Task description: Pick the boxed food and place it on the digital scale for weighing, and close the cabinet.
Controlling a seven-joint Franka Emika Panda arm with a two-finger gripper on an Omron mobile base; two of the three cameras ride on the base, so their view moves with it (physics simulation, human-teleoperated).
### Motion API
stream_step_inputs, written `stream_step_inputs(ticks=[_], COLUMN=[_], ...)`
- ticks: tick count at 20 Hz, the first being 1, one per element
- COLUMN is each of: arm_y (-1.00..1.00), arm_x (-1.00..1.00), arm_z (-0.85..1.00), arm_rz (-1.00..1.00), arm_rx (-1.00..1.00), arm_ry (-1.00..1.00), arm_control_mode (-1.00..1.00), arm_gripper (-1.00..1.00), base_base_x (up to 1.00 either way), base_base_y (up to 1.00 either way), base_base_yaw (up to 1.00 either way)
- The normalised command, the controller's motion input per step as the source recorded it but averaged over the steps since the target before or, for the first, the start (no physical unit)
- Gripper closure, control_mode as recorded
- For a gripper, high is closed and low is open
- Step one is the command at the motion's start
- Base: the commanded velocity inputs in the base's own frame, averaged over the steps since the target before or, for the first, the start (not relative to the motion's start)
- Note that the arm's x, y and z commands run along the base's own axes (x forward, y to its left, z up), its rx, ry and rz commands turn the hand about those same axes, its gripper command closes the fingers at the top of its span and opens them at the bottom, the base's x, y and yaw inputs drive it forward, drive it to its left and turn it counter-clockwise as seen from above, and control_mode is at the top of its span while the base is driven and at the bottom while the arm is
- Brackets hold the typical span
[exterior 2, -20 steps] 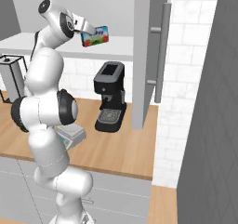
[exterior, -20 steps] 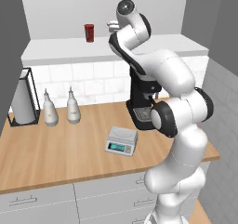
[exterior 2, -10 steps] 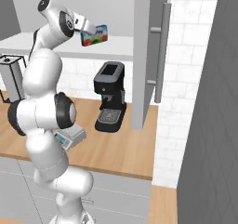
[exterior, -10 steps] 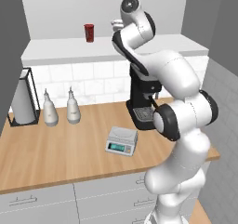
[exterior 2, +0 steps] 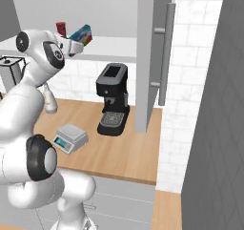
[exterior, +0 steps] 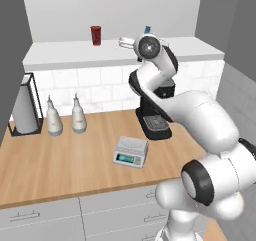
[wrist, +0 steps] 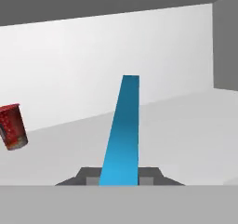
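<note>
The boxed food [exterior 2: 82, 34], blue with red and green patches, is in the air at the open cabinet's white shelf [exterior 2: 112, 45], and my gripper [exterior 2: 75, 41] is shut on it. In the hand view the box [wrist: 122, 135] stands edge-on between my gripper's [wrist: 120, 176] dark fingertips [wrist: 86, 174]. Only its blue top corner [exterior: 147, 29] peeks above my wrist in the left base view. The light-grey digital scale [exterior: 131, 151] [exterior 2: 70, 137] sits bare on the wooden counter below. The cabinet door [exterior 2: 148, 57] hangs open, its bar handle [exterior 2: 164, 57] facing right.
A red can [exterior: 95, 35] [wrist: 11, 126] stands on the shelf left of the box. A black coffee machine [exterior: 155, 119] is just behind and right of the scale. Two bottles [exterior: 78, 115] and a paper towel holder [exterior: 22, 107] line the counter's back left.
The jaws have closed on the box. My wrist and upper arm have dropped lower, and the box has swung round and come toward me in my gripper.
</note>
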Motion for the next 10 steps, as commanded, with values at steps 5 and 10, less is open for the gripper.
stream_step_inputs(ticks=[5, 10], arm_y=[0.08, 0.0], arm_x=[-1.0, -1.0], arm_z=[0.66, 0.53], arm_rz=[0.12, 0.21], arm_rx=[0.0, 0.02], arm_ry=[0.05, 0.1], arm_control_mode=[-1.0, -1.0], arm_gripper=[1.0, 1.0], base_base_x=[0.0, 0.0], base_base_y=[0.0, 0.0], base_base_yaw=[0.0, 0.0])
